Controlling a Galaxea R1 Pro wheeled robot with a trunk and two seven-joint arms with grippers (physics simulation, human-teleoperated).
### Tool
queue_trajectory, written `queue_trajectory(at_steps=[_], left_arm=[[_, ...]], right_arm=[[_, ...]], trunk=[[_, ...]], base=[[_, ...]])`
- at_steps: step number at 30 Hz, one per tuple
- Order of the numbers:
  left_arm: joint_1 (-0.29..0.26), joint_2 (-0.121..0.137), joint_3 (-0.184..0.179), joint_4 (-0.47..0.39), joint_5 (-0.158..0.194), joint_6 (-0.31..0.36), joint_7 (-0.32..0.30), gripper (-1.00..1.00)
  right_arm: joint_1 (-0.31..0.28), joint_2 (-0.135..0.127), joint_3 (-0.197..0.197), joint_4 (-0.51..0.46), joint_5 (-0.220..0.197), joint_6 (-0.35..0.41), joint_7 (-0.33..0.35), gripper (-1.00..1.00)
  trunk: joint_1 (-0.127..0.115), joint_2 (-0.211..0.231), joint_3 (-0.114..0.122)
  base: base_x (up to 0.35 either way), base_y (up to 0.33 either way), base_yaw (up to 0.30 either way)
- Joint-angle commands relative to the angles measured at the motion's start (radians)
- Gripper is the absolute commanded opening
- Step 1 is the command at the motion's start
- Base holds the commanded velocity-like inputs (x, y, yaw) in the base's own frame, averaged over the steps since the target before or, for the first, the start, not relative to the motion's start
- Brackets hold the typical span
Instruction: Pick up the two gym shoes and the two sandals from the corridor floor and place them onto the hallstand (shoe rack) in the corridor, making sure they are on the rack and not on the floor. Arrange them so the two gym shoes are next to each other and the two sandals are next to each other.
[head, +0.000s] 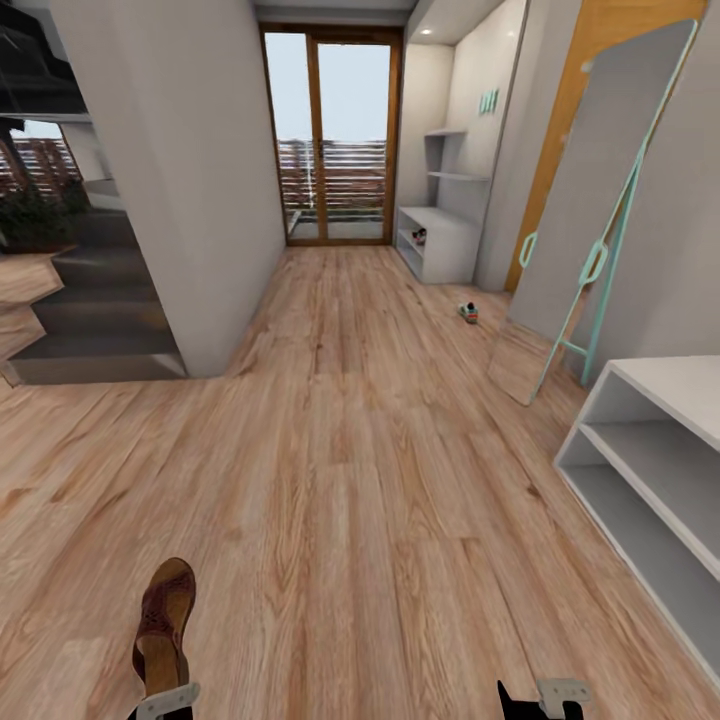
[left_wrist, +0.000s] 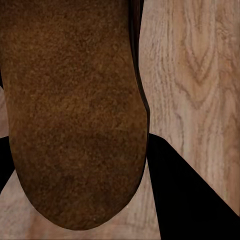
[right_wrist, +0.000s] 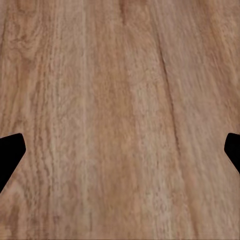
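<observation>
My left gripper (head: 167, 702) is shut on the heel end of a brown sandal (head: 165, 610) at the bottom left of the head view, held above the corridor floor (head: 350, 450). In the left wrist view the sandal's brown sole (left_wrist: 75, 125) lies between the black fingers (left_wrist: 190, 200). One gym shoe (head: 468, 312) lies on the floor far ahead, near the mirror's foot. The hallstand (head: 445, 250) stands at the far right of the corridor under grey wall shelves; a small dark and reddish thing (head: 418, 237) sits on its shelf, too small to identify. My right gripper (right_wrist: 120, 150) is open over bare planks.
A white open shelf unit (head: 650, 470) stands close on the right. A teal-framed mirror (head: 600, 200) leans on the right wall. A grey wall block (head: 190, 180) and stairs (head: 90, 310) lie to the left. A glass door (head: 330, 140) closes the corridor's far end.
</observation>
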Motion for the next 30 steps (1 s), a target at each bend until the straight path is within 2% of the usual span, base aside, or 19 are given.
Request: queue_trajectory(at_steps=[1, 30], left_arm=[[-0.001, -0.001, 0.009, 0.000, -0.013, -0.003, -0.004, -1.00], [-0.001, -0.001, 0.008, 0.000, -0.013, -0.003, -0.004, -1.00]], right_arm=[[-0.001, 0.000, 0.006, 0.001, -0.011, -0.003, 0.006, 1.00], [-0.001, -0.008, 0.006, 0.002, -0.011, -0.005, 0.004, 1.00]], trunk=[[0.000, 0.000, -0.001], [0.000, 0.000, -0.001]], base=[[0.339, 0.000, -0.006], [0.339, 0.000, 0.000]])
